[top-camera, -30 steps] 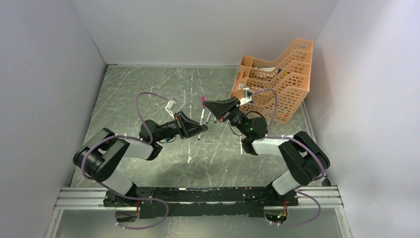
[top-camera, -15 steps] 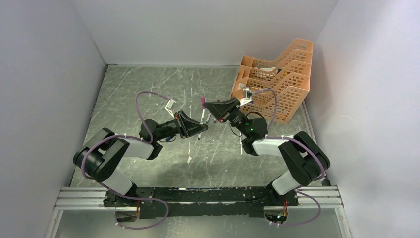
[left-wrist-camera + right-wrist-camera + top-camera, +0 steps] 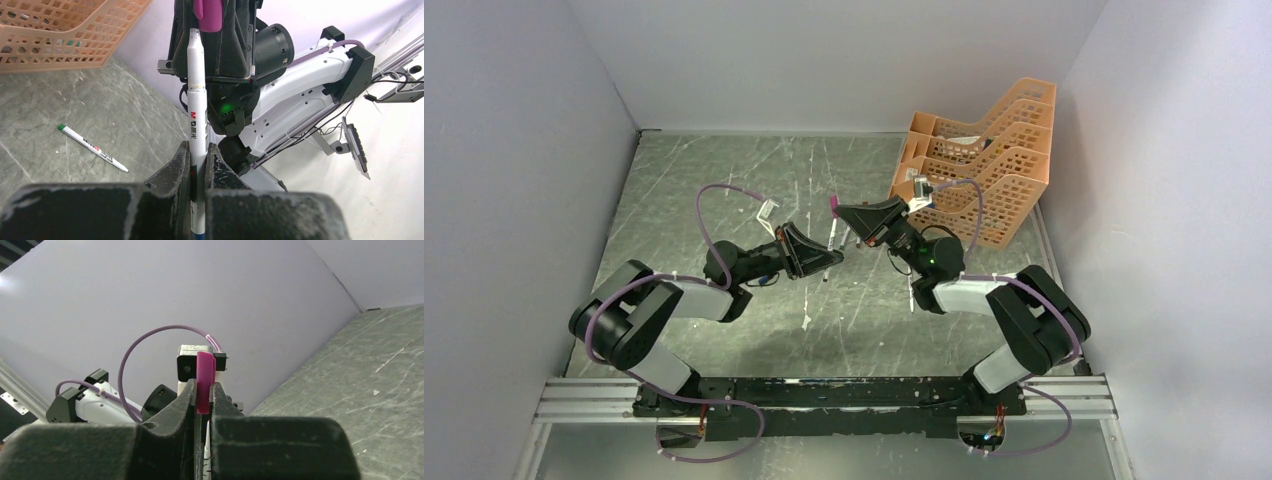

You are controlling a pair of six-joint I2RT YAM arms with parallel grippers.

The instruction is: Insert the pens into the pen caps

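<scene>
Barely shifting since earlier, left gripper (image 3: 198, 148) is clamping a pen (image 3: 196, 100) at frame centre, tip just beside the cap (image 3: 206, 10) that right gripper (image 3: 202, 386) is pinching.

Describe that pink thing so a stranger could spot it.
Find the orange mesh tray at the table's far right. Just left of it, the right tool pinches the pink cap. Unlike the slim white pens nearby, it is short and magenta.
</scene>
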